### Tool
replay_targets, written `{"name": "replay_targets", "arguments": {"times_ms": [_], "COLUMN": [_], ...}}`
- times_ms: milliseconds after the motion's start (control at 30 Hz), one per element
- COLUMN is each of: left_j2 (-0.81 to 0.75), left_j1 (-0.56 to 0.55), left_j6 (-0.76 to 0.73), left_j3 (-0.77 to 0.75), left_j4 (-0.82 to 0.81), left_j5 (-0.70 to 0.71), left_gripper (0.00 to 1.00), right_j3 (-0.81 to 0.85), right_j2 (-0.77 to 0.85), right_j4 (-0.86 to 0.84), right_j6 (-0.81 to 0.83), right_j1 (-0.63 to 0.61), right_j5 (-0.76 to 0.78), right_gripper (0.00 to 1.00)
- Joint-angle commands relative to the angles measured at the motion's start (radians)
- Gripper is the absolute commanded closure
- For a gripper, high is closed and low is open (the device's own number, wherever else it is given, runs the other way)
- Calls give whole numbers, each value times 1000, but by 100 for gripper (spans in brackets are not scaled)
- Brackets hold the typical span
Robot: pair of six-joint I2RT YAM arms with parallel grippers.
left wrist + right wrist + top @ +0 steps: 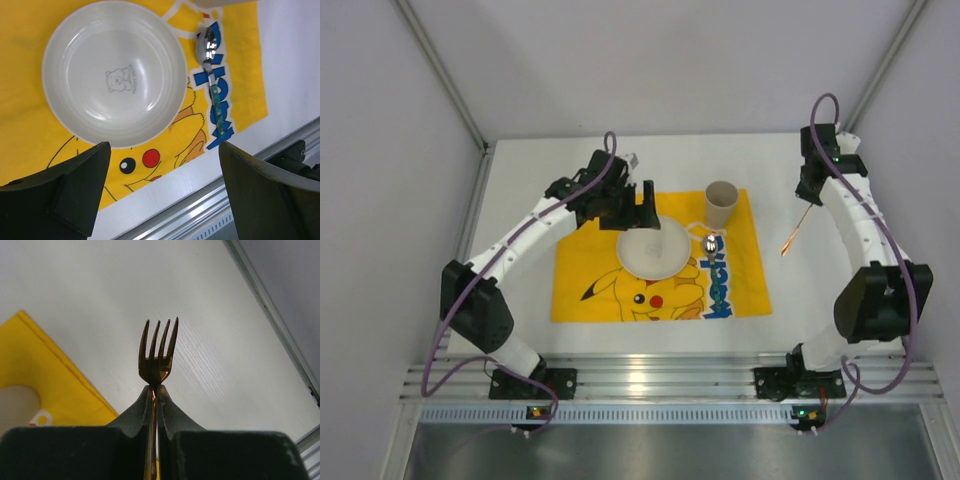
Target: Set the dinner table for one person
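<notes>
The white dinner table (520, 200) carries a yellow Pikachu mat (590, 270). On the mat lie a white bowl-like plate (653, 250), a beige cup (721, 204) and a spoon (710, 243). My left gripper (645, 208) hovers open and empty over the plate's far edge. In the left wrist view the plate (115, 72) and the spoon (212, 75) lie beyond my left gripper (165, 195). My right gripper (807, 190) is shut on a copper fork (792, 237) held above the bare table right of the mat. In the right wrist view the right gripper (155, 390) pinches the fork (157, 352), tines pointing away.
Aluminium rails (660, 380) run along the near edge, also showing in the left wrist view (225, 200). Grey walls enclose the table on three sides. The mat's corner (50, 375) and the cup (17, 410) show left of the fork.
</notes>
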State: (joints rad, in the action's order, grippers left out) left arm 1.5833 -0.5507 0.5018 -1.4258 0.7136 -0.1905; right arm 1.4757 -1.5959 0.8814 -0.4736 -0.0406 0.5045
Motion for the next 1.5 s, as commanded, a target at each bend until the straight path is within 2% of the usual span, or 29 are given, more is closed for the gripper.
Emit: {"name": "replay_targets", "arguments": {"times_ms": [0,267,367,600,833,933,967,1000,1033,1067,1233,1267,1333,1367,1467], "left_j2": [35,226,274,308,327,336,340,345,348,348,328,319,261,232,81], "left_j1": [-63,-296,-365,-445,-488,-488,-488,-488,-488,-488,-488,-488,-480,-474,-419], "left_j6": [-9,-57,-74,-65,-45,-36,-34,-29,-26,-23,-12,-16,-22,-20,7], "left_j3": [-111,-473,-533,-536,-519,-527,-532,-536,-542,-542,-522,-515,-461,-428,-259], "left_j4": [-16,0,-14,-55,-98,-118,-120,-120,-123,-126,-141,-137,-132,-141,-175], "left_j5": [-17,28,43,63,69,75,79,82,80,79,59,71,101,129,149], "left_gripper": [6,5,5,6,12,37,50,84,97,100,100,100,100,100,100], "right_j3": [63,25,3,38,61,78,78,75,71,61,41,54,77,107,159], "right_j2": [102,279,319,367,399,396,396,396,398,404,407,404,384,380,375], "right_j4": [106,154,143,178,182,192,192,189,186,185,145,143,140,149,160], "right_j6": [-5,-112,-148,-137,-157,-155,-155,-157,-157,-163,-168,-160,-145,-129,-91], "right_j1": [-53,-254,-291,-300,-298,-298,-298,-298,-298,-297,-297,-297,-291,-283,-240], "right_j5": [-64,-268,-342,-394,-478,-498,-532,-540,-553,-558,-609,-616,-633,-630,-632], "right_gripper": [100,100,100,100,100,100,100,100,100,100,100,86,38,1,0]}}
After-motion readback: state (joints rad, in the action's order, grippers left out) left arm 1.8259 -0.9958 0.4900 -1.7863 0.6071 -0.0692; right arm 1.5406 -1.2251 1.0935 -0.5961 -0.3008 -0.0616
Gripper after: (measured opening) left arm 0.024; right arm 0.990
